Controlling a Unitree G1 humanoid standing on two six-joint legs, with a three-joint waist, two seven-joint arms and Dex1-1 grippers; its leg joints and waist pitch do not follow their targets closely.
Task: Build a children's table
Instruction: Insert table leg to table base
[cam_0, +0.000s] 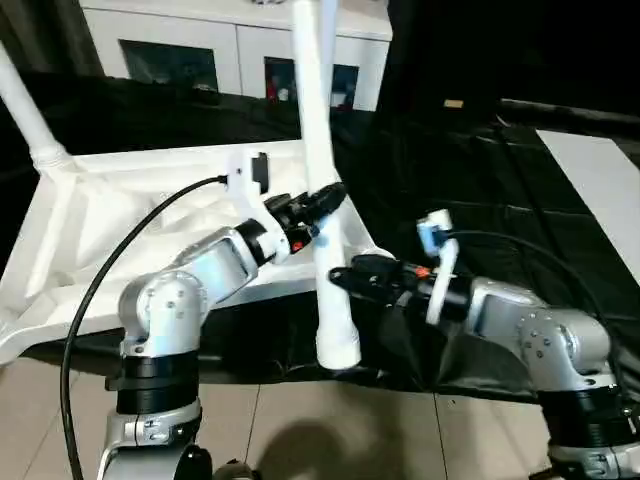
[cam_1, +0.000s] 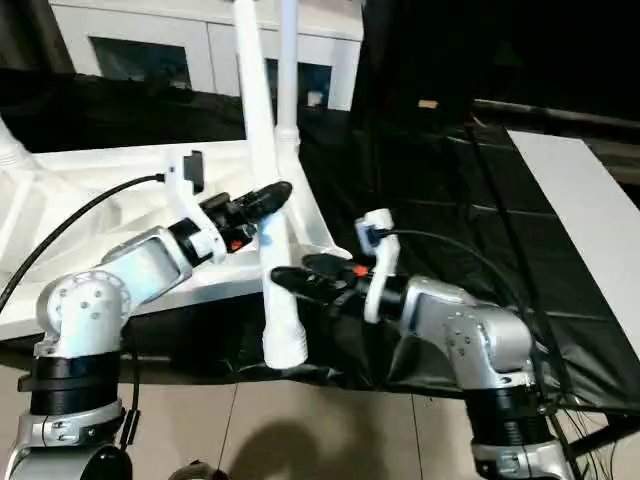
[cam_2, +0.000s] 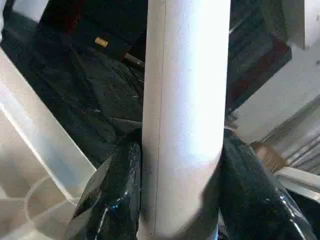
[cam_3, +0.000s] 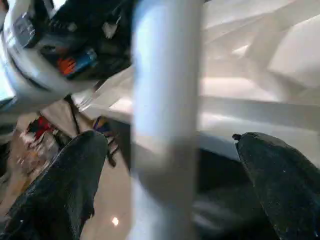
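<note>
Left eye view: left pincer (cam_0: 330, 197) grips one white tapered leg (cam_0: 322, 200), near upright at centre; right pincer (cam_0: 345, 275) at four o'clock. Ribbed tabletop (cam_0: 130, 220) lies underside up at nine o'clock on black-covered worktop (cam_0: 480, 190); white cabinet (cam_0: 230, 40) at twelve.

Right wrist view: right pincer's fingers (cam_3: 65, 185) stand wide apart, flanking the leg.

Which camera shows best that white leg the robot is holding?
The left eye view: the leg runs nearly full length through the left claw. Wrist views show short stretches of it; the right eye view matches.
</note>
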